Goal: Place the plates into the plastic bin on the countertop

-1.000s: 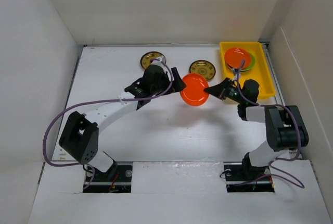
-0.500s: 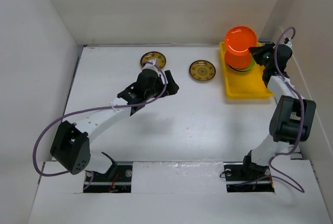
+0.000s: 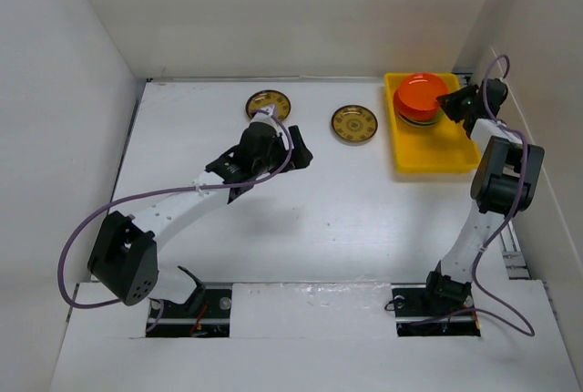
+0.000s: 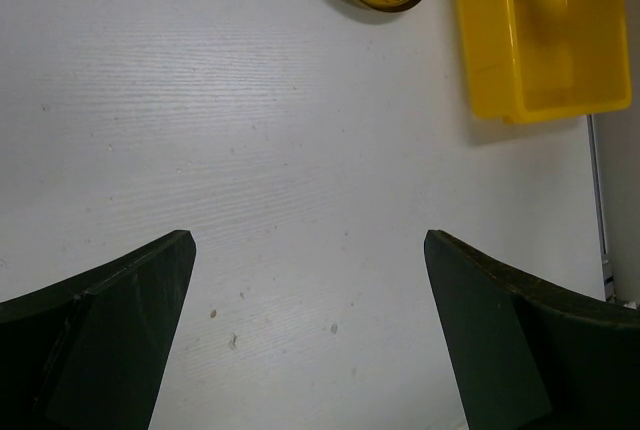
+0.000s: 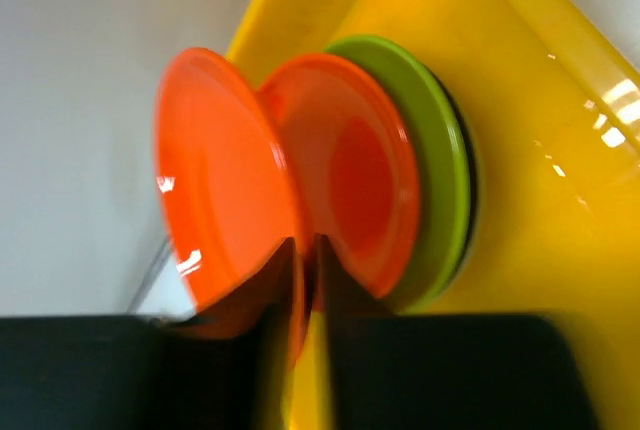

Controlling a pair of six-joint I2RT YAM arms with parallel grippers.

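Right gripper point(image 3: 453, 103) pinches orange plate point(image 3: 421, 91) over stack point(image 5: 400, 180) in yellow bin point(image 3: 437, 157); left gripper point(image 4: 305, 330) spread, empty. Left brown-gold plate point(image 3: 267, 103) and middle brown-gold plate point(image 3: 354, 123) not yet binned, on table point(image 3: 319, 228).

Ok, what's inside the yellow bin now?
A stack: orange plate on a lime green plate, dark rim beneath. The right gripper pinches a second orange plate, tilted over it. Anything lower is covered.

We see white panels on three sides — left wall point(image 3: 64, 118), far wall point(image 3: 291, 9), right wall point(image 3: 547, 82). Along the near edge lies a white board point(image 3: 310, 346), a crinkled shiny strip point(image 3: 314, 290) on its far lip.
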